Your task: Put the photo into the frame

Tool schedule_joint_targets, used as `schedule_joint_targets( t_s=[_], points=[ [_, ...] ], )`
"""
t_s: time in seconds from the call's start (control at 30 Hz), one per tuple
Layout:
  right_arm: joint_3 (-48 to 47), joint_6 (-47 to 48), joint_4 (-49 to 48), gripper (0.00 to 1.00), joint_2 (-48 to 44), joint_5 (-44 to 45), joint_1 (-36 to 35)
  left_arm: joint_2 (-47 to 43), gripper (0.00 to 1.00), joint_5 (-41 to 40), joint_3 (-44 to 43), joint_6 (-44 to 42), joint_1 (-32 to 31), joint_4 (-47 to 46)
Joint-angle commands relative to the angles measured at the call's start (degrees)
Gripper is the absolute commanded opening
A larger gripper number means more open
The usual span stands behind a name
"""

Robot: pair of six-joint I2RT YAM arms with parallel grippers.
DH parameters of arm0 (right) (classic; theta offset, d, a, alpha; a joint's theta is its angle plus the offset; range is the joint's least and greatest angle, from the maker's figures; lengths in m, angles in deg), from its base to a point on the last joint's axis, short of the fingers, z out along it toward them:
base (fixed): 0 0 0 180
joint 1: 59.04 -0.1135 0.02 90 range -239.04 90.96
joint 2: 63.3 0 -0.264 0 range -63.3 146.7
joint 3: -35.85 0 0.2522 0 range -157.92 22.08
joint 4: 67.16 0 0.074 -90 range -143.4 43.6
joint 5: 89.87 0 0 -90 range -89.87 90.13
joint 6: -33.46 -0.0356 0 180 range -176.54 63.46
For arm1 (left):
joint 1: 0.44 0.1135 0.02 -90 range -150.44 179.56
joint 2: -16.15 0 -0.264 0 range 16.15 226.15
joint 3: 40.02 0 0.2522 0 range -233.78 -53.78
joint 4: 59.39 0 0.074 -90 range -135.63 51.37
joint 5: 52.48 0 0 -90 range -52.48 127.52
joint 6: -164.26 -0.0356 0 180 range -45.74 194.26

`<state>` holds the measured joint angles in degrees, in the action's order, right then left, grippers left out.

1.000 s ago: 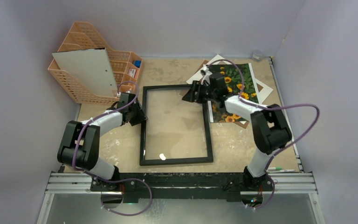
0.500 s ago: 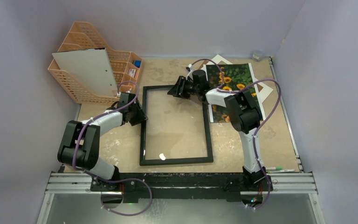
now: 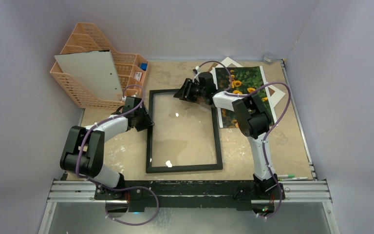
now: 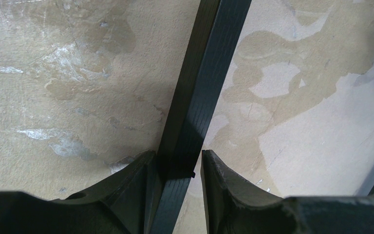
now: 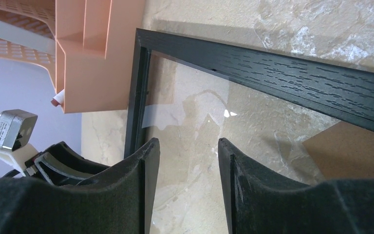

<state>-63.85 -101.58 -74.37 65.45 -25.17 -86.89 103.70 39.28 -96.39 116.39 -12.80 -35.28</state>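
Observation:
The frame (image 3: 183,168) lies flat in the middle of the table, a thin black border round clear glass. My left gripper (image 3: 145,120) straddles its left bar (image 4: 202,73). One finger rests against the bar's outer side and a thin gap shows at the other (image 4: 212,180), so the jaws are open. My right gripper (image 3: 180,92) hovers open at the frame's far edge, over the glass (image 5: 195,112), with nothing between its fingers. The sunflower photo (image 3: 246,80) lies at the back right, on a white mat board (image 3: 276,92) and a brown board (image 3: 254,129).
An orange basket organiser (image 3: 80,90) with a pale board leaning in it stands at the back left, close to the frame's corner (image 5: 139,34). Purple walls close in the table on three sides. A pen (image 3: 292,177) lies near the front right.
My right arm swung left from above the photo to the frame's far edge, and its jaws narrowed a little. The left arm and the frame stayed put.

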Motion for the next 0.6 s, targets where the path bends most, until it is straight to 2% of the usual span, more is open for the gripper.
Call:
schedule_joint_targets(
  t_s=[0.0,0.13,0.57],
  points=[
    [-2.54,-1.26,-3.11,0.50,-0.69,-3.01,-0.65,1.44,0.40,-2.02,0.50,-1.96,0.74,0.90],
    [-5.07,-2.86,-6.29,0.49,1.16,-6.44,-1.64,1.47,0.40,-2.02,0.60,-1.89,0.76,0.82],
    [-8.86,-4.08,-3.35,0.49,6.47,-3.26,-2.29,1.40,0.40,-2.02,0.99,-1.61,0.76,0.30]
  ],
)
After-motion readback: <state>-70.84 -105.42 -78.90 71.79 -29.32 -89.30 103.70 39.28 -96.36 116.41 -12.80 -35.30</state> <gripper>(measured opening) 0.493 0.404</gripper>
